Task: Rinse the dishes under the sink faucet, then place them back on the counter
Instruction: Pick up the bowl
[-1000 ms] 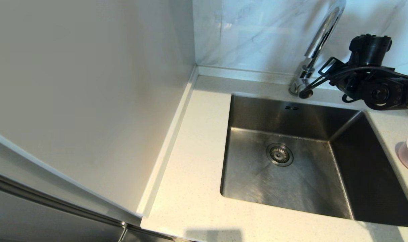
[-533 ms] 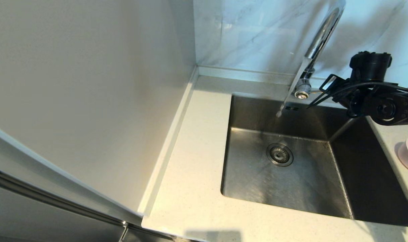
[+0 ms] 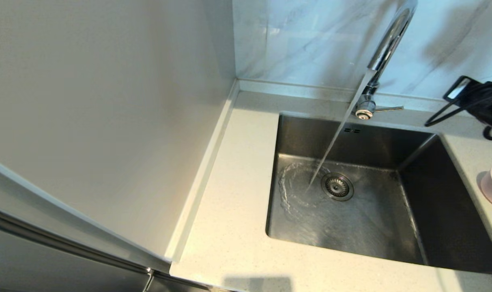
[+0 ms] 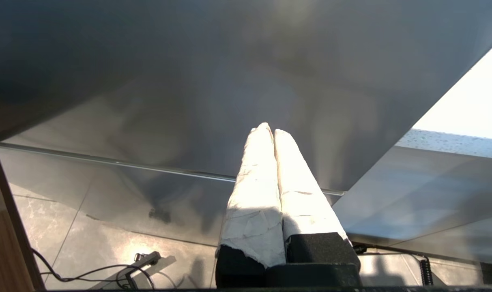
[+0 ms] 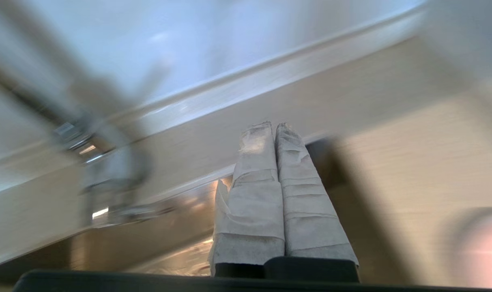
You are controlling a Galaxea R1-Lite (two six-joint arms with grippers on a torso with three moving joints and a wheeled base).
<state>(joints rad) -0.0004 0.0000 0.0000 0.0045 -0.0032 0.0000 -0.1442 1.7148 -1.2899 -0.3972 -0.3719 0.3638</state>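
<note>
Marbled pale wall panel (image 3: pixel 310 40) seen behind the basin area; plain cream side wall (image 3: pixel 108 101) seen at left, met in a corner; grey-tiled floor (image 4: pixel 108 243) seen in the left wrist view, a black cable (image 4: pixel 87 271) lying on it beside a wooden edge (image 4: pixel 2 227).
</note>
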